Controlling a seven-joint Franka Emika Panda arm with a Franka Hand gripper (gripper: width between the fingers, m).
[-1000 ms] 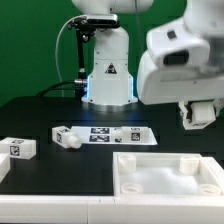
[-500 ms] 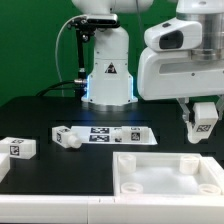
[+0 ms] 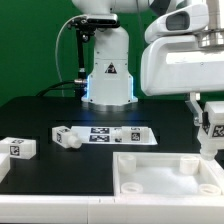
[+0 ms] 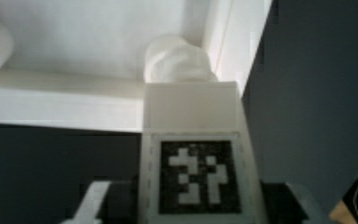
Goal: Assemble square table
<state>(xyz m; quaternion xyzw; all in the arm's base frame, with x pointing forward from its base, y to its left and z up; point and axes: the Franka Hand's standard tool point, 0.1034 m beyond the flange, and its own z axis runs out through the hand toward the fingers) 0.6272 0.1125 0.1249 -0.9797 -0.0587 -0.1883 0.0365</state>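
The white square tabletop point(image 3: 165, 178) lies at the front of the exterior view's right, rim up, with round sockets in its corners. My gripper point(image 3: 213, 138) hangs over its right far corner and is shut on a white tagged leg point(image 3: 213, 128). In the wrist view the leg point(image 4: 197, 150) stands between my fingers, tag facing the camera, with the tabletop's rim point(image 4: 87, 95) and a corner socket point(image 4: 176, 58) beyond it. Two more white legs lie on the black table at the exterior view's left: one point(image 3: 18, 149) near the edge, one point(image 3: 65, 137) by the marker board.
The marker board point(image 3: 115, 133) lies flat on the black table behind the tabletop. The robot's white base point(image 3: 108, 75) stands at the back centre. My large white arm body point(image 3: 185, 55) fills the upper right of the exterior view.
My gripper with the leg has moved toward the exterior view's right and a little down, now over the tabletop's right far corner. The other parts have not moved.
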